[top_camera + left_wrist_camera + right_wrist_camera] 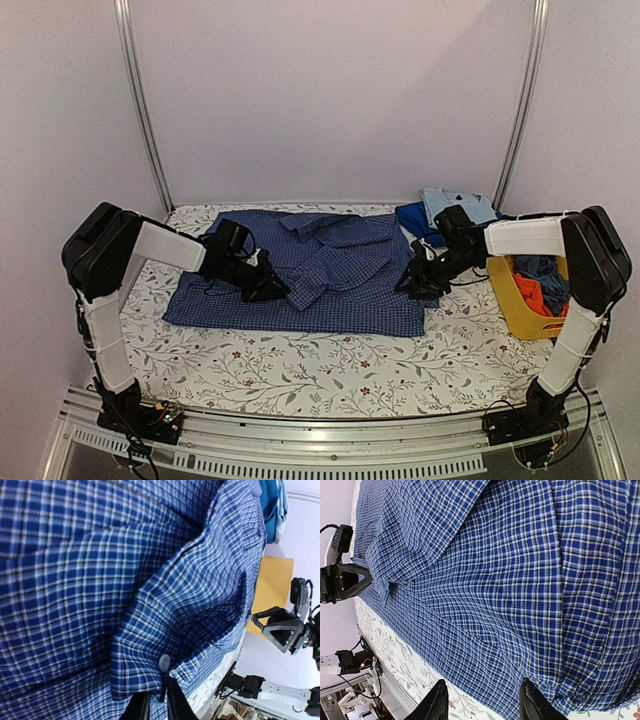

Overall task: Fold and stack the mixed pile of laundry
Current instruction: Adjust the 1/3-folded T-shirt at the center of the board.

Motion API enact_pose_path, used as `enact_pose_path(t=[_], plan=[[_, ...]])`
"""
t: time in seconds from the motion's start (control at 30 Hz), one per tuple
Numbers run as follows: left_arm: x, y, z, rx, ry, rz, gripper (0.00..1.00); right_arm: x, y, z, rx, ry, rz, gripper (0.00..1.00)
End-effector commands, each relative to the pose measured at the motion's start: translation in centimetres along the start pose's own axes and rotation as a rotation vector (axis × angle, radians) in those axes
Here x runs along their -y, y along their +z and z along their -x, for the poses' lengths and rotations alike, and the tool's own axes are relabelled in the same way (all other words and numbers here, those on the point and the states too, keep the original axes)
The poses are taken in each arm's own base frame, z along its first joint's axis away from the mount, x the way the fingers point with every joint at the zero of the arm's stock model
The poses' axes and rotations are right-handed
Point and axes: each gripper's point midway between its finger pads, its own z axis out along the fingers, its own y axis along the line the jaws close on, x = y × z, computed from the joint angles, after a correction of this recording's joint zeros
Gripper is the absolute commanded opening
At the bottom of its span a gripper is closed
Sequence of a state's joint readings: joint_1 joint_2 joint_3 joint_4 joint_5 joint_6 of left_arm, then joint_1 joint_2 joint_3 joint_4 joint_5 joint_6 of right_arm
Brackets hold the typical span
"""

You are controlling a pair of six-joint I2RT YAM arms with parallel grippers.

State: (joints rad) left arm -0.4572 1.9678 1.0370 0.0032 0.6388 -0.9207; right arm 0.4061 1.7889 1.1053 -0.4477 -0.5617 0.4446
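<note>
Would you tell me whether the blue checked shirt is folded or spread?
Mostly spread: the shirt lies flat across the table, only a sleeve turned over it.

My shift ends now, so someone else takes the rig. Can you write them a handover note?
Left gripper: closed narrow on the shirt cuff.
Right gripper: open at the shirt's right edge, holding nothing.
Shirt lies spread on the table, not yet folded.
Done: blue garments lie folded at the back right.
Left: fold and stack the shirt; more clothes wait in the basket.
</note>
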Motion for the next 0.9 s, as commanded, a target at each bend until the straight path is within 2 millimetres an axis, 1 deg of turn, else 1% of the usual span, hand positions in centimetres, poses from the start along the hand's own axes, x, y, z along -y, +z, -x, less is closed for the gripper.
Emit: enact_pose_path(t=[0.0,0.07,0.23,0.4,0.5,0.63,0.7,0.77,0.87], plan=[[2.5,-0.8,1.1,0.03,0.075,-0.003,0.08,0.8,-1.1,0.7,0.039,-0.016,-0.033,0.49],[3.0,-1.5,1.4,0.042,0.101,0.024,0.0,1.0,-1.4,1.3,0.055,-0.019,-0.042,0.51],[4.2,-3.7,2.1,0.053,0.14,0.048,0.0,1.1,-1.7,3.2,0.097,-0.057,-0.077,0.55],[6.0,-6.2,3.3,0.068,0.205,0.045,0.0,0.8,-1.3,4.8,0.119,-0.113,-0.074,0.6],[6.9,-7.9,4.4,0.092,0.225,0.032,0.0,0.8,-0.6,5.4,0.115,-0.135,-0.069,0.61],[7.8,-10.0,6.5,0.128,0.23,-0.01,0.0,1.0,0.1,6.3,0.117,-0.16,-0.073,0.62],[8.1,-10.4,7.4,0.138,0.238,-0.025,0.0,1.2,0.8,6.5,0.106,-0.166,-0.073,0.62],[8.6,-10.3,8.1,0.133,0.252,-0.04,0.0,1.2,1.3,6.6,0.097,-0.175,-0.06,0.62],[8.9,-10.1,8.4,0.112,0.259,-0.042,0.0,1.5,2.4,6.3,0.07,-0.185,-0.064,0.62]])
